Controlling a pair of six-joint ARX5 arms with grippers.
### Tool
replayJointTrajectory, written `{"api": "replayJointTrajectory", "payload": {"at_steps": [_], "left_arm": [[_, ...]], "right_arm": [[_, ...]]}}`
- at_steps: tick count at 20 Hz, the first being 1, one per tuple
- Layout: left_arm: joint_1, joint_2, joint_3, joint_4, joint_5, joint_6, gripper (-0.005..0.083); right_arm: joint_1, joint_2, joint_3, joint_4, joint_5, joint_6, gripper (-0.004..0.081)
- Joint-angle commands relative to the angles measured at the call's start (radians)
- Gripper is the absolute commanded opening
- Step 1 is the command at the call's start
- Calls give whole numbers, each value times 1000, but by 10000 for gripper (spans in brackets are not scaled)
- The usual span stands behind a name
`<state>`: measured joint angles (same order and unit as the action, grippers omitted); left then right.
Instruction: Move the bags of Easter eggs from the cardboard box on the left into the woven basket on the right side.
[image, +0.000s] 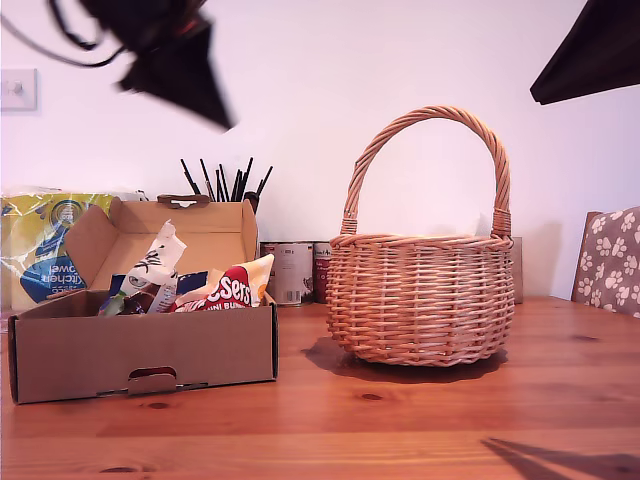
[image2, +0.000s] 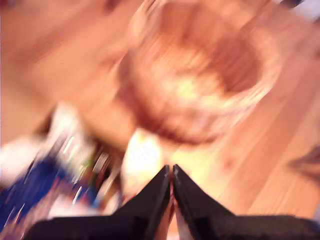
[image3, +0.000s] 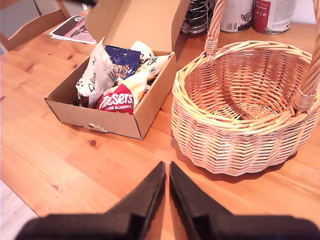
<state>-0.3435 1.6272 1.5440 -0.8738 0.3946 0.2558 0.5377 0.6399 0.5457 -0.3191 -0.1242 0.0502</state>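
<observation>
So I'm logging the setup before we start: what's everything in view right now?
cardboard box: one, brown, lid open, exterior view's left
white bags with black marks: two, in the box
blue bag: one, in the box
red-white-yellow bag: one, in the box
wicker basket: one, light tan, empty, exterior view's right of the box
kitchen towel pack: one, yellow and blue, behind the box
tins: at least two, white and red labels, behind box and basket
dark sticks: several, black, behind the lid
paw-print chair: one, grey, exterior view's right edge
table: one, wooden
my first end effector: black, shut
my second end effector: black, shut, above the table
</observation>
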Motion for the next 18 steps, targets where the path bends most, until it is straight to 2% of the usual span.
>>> {"api": "replayJointTrajectory", "payload": {"at_steps": [1,2,3,5,6,9,14,18], "left_arm": [[11,-6,-14,-31,-23,-23,-19],[13,-6,-14,-48,-23,-29,-1],[13,-6,-14,-59,-23,-74,103],[6,-6,-14,-69,-51,-134,579],[-4,-6,-14,-75,-97,-187,767],[-35,-4,-14,-80,-239,-280,778],[-75,16,-14,-73,-402,-380,778],[-69,100,-14,-63,-429,-410,778]], "right_arm": [[-5,5,-25,8,0,-4,-5],[-5,5,-25,10,1,-4,-5],[-5,5,-25,14,2,-4,-5],[-5,5,-25,17,3,-4,-5],[-5,5,-25,16,3,-4,-5],[-5,5,-25,15,3,-4,-5],[-5,5,-25,15,3,-5,-5],[-5,5,-25,15,3,-5,-5]]}}
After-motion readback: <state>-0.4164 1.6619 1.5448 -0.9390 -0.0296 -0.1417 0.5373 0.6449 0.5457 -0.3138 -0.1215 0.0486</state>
